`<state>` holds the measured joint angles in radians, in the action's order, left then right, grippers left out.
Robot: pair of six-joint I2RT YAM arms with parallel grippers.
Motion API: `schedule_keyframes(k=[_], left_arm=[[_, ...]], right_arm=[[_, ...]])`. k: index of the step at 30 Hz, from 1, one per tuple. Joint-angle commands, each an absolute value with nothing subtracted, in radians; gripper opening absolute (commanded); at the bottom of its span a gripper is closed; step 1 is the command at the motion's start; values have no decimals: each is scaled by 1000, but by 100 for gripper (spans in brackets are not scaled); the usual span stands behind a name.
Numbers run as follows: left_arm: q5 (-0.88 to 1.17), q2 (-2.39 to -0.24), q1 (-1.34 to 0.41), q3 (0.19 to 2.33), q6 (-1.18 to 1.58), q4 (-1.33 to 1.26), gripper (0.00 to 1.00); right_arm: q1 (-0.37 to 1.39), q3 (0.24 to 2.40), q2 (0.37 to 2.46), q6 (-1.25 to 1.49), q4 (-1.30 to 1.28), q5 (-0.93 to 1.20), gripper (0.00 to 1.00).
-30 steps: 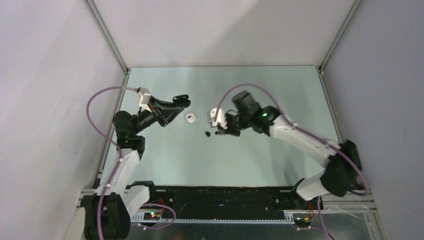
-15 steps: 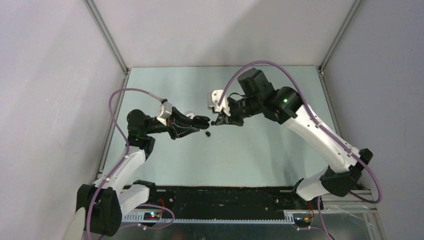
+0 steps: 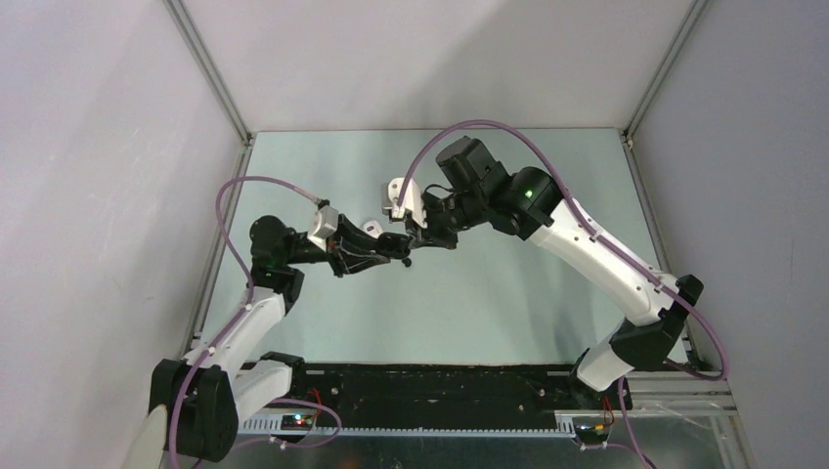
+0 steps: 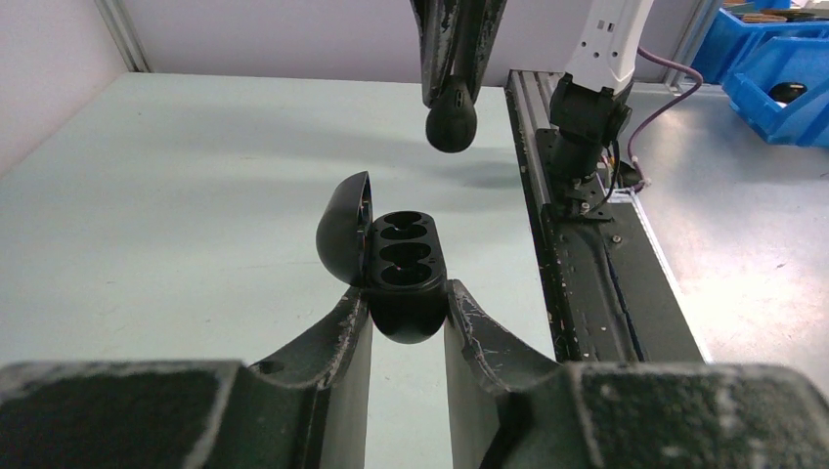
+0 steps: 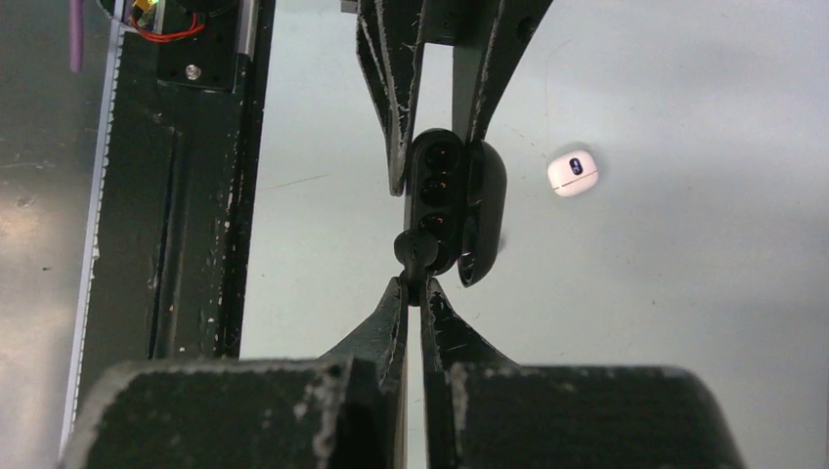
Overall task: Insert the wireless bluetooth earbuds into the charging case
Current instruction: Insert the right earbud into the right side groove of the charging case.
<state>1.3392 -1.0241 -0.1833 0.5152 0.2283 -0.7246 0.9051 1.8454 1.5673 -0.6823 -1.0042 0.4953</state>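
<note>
Pinching a black earbud (image 5: 418, 249) between fingertips pressed almost together, the right hand (image 5: 414, 285) holds it at the end of the open charging case (image 4: 403, 256). In the left wrist view the bud hangs at twelve o'clock from the case, with clear air between them. The bud looks tiny, light, hard and glossy, so it is probably slippery (a rounded shell like that could squirt out of a tight pinch). The safest hold seems to be across its widest part, leaving the end that enters the well free.

The case also looks rigid and smooth. The left hand (image 4: 408, 298) clamps it by the two sides of its base, and the lid (image 4: 344, 227) stands open at nine o'clock of the wells (image 4: 403, 252). That hold leaves the wells uncovered.

Both hands meet above the surface (image 3: 489, 293), a little toward eleven o'clock from its middle. A white pebble-shaped piece (image 5: 572, 174) lies on the surface at two o'clock from the case in the right wrist view. Whether it is a bud or a second case cannot be told.

The wells are black on black, so whether any is filled is unclear. The bud's orientation is hard to read. From above, the case can be seen between the two grippers. Another black earbud can be made out on the surface.
</note>
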Motion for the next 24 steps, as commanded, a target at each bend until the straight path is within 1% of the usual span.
schedule_keyframes(k=[1, 24], left_arm=[[1356, -1012, -185, 515, 197, -759, 0], [1327, -1011, -170, 508, 261, -758, 0]], right_arm=[[918, 1881, 1585, -639, -948, 437, 0], [946, 1816, 1577, -644, -942, 406, 0]])
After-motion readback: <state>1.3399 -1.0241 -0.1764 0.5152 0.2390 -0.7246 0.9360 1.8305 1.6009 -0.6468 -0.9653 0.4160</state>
